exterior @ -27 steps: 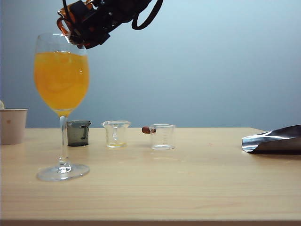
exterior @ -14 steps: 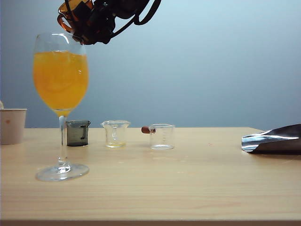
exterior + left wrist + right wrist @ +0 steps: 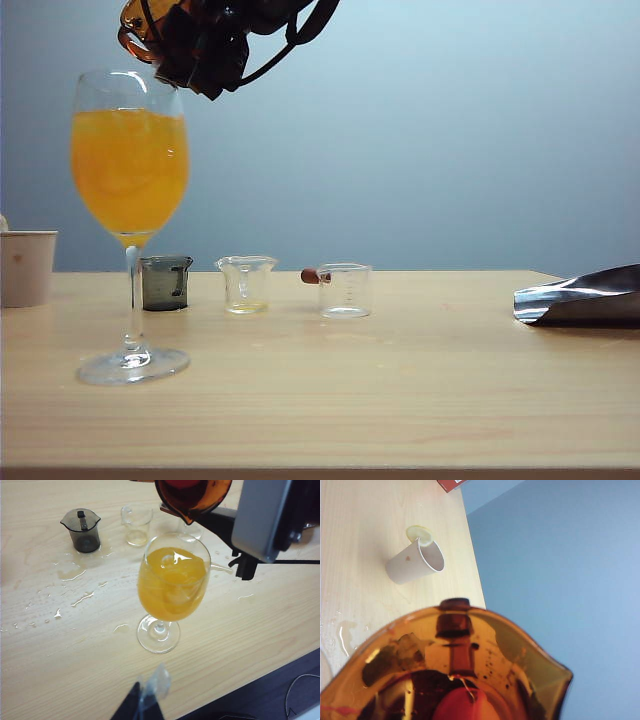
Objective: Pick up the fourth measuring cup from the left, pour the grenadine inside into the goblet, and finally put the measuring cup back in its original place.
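The amber-orange fourth measuring cup [image 3: 140,22] hangs tilted above the goblet's rim, with my right gripper [image 3: 205,45] shut on it. Dark red grenadine [image 3: 465,705] lies inside the cup [image 3: 445,665], spout side lowest. In the left wrist view the cup [image 3: 192,495] is just over the goblet [image 3: 172,580], which is nearly full of orange drink. The goblet [image 3: 130,170] stands at the table's left front. My left gripper [image 3: 149,697] hovers near the table's front edge, fingers together, short of the goblet's foot; the exterior view does not show it.
A smoky grey cup [image 3: 165,282], a clear cup [image 3: 246,284] and a clear cup with a red handle [image 3: 344,290] stand in a row behind the goblet. A paper cup [image 3: 27,267] sits far left, a shiny silver object [image 3: 580,297] far right. Spilled drops [image 3: 75,572] wet the tabletop.
My right wrist has rolled, tipping the amber cup further towards the goblet; the gripper sits slightly higher. The left arm has kept still.
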